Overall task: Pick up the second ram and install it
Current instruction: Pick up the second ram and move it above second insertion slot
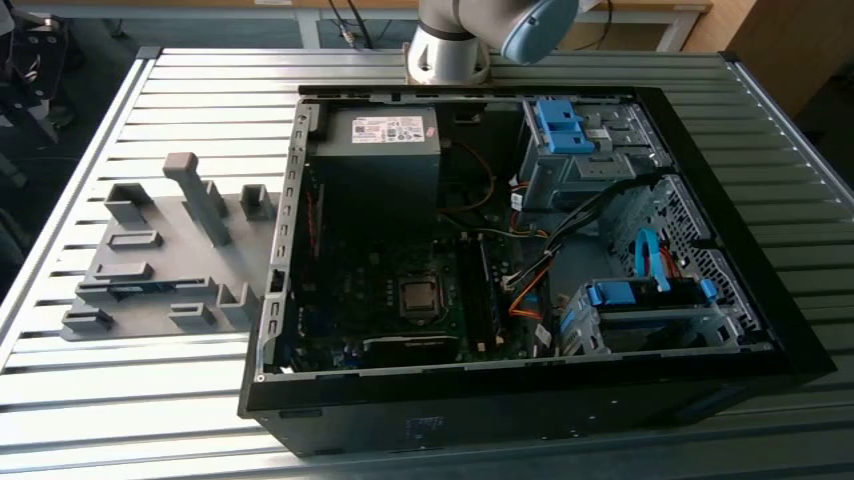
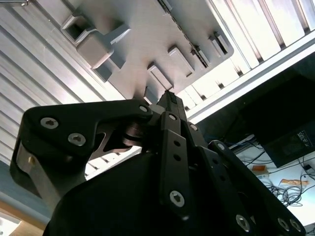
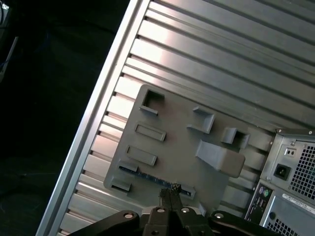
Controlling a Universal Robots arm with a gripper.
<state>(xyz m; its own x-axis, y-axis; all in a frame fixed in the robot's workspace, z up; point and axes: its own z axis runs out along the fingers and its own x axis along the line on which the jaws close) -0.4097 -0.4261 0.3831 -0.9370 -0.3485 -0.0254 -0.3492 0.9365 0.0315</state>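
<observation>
The second ram (image 1: 134, 289) is a thin blue-green stick lying on edge in the grey holder tray (image 1: 174, 270), near the tray's front edge at the exterior view's left. In the first wrist view the ram (image 3: 147, 175) shows as a thin blue strip held between two of the tray's (image 3: 172, 123) slot blocks. My gripper (image 3: 170, 190) hangs well above the tray, off toward the table's left edge. Its two fingertips are pressed together, shut on nothing. In the second wrist view the gripper (image 2: 170, 96) tapers to a closed point over the tray (image 2: 147, 29).
An open black computer case (image 1: 534, 230) lies to the right of the tray in the exterior view, with its motherboard (image 1: 400, 290), cables and blue drive latches (image 1: 561, 125) exposed. Both rest on a slatted aluminium table (image 1: 120, 130). The arm's base (image 1: 447, 45) stands behind the case.
</observation>
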